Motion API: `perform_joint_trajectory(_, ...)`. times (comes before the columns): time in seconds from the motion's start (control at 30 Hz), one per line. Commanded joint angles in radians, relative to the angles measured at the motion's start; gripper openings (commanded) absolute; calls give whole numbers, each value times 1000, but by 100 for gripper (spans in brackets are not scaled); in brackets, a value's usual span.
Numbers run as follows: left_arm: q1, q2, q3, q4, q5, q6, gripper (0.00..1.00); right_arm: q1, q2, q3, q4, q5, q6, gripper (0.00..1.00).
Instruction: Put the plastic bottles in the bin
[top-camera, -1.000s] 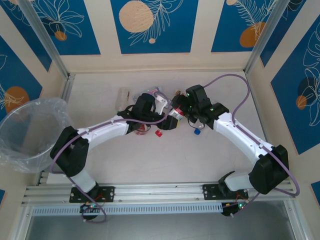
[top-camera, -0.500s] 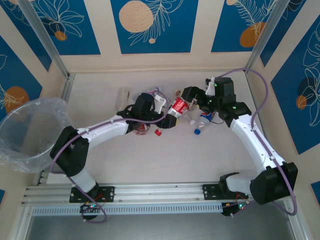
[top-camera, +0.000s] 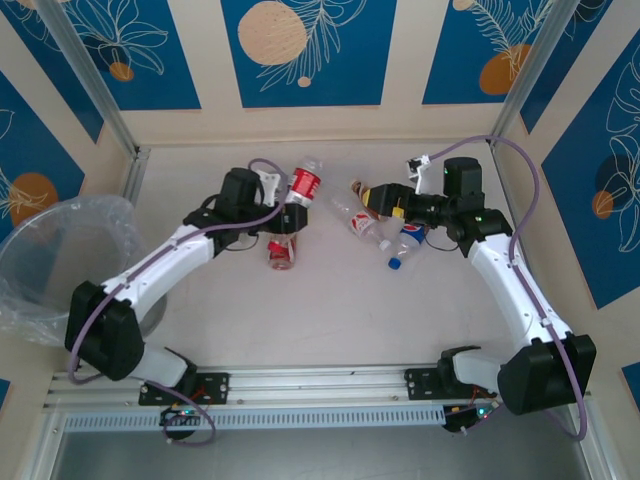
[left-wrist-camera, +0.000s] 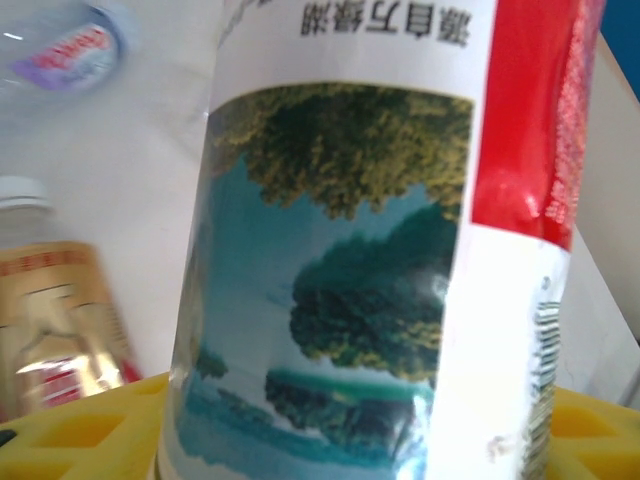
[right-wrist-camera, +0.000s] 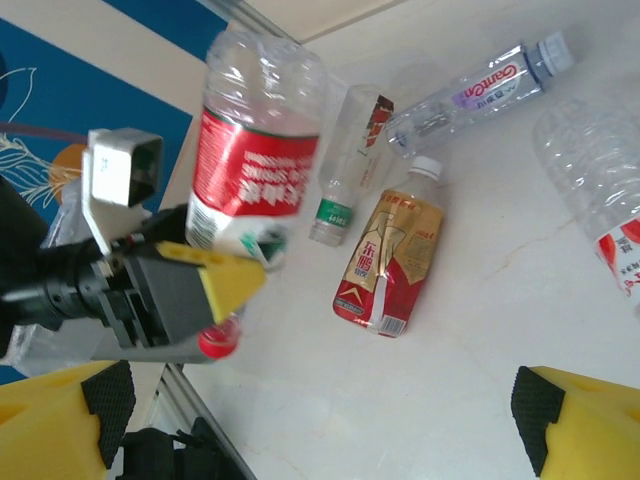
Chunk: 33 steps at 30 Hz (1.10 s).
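Pale tabletop (top-camera: 330, 320) within blue-and-cream patterned walls (top-camera: 300, 50) carries loose plastic bottles (top-camera: 372, 225) at mid-table, with one more (top-camera: 281, 252) below the left arm. At the far left, well apart, stands the bin (top-camera: 40, 262). Reaching forward, the left gripper (top-camera: 292, 196) is clamped on a red-labelled bottle (top-camera: 303, 183). Beside the cluster hovers the right gripper (top-camera: 372, 200), its fingers wide apart.

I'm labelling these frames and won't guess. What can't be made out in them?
Left wrist view: red-labelled bottle, both ends cut off by the frame.
Top view: bin, left rim cut off by the edge.
Right wrist view: clear bottle, mostly cut off by the right edge.
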Motion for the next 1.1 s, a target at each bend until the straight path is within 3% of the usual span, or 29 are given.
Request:
perform_joint_trajectory(0.0, 45, -82, 47, -154, -84, 10, 65, -1, 24, -7, -1, -37, -18, 99)
perform_joint_trajectory(0.4, 188, -272, 76, -383, -214, -1, 65, 21, 89, -32, 112, -17, 64, 99)
perform_joint_trajectory(0.9, 368, -407, 308, -669, -583, 134, 71, 51, 162, -4, 101, 22, 31, 99)
perform_joint_trajectory(1.07, 450, -436, 320, -655, -728, 170, 71, 48, 179, 11, 96, 32, 18, 99)
